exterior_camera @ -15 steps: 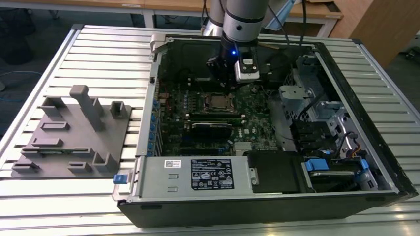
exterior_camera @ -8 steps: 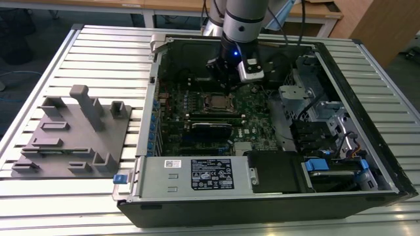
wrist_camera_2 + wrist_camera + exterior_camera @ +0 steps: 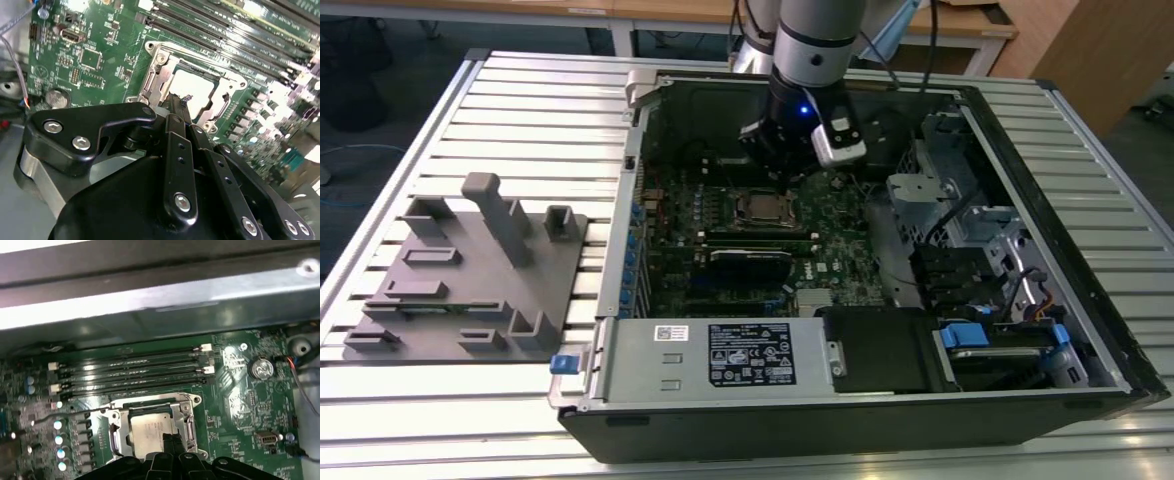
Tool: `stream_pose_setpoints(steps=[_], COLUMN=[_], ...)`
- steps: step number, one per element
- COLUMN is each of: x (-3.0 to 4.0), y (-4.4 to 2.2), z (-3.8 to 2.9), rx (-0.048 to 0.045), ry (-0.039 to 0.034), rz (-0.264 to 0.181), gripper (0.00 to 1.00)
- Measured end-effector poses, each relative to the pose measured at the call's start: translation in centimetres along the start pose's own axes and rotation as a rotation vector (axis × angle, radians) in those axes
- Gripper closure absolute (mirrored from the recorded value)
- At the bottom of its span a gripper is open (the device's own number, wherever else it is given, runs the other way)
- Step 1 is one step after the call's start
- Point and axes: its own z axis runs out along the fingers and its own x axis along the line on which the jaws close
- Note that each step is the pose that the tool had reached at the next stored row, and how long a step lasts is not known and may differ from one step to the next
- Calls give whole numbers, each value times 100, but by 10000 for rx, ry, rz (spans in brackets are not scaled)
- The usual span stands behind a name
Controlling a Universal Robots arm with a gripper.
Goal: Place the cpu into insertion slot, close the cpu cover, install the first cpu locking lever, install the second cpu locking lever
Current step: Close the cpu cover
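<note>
The cpu [image 3: 150, 429] was found seated in the insertion slot [image 3: 122, 440] under the lowered cpu cover [image 3: 186, 420], the tool [image 3: 169, 440] was held with fingers together and empty just above it, and the first lever step was judged in hand, for which a precise, gentle push would be required.
</note>
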Motion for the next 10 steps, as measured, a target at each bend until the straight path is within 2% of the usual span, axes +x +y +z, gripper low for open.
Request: stream_pose_setpoints(steps=[2, 10], x=[0, 0], y=[0, 0], z=[0, 1], rx=[6, 7], ry=[1, 1], rz=[-263, -296], gripper=[90, 90])
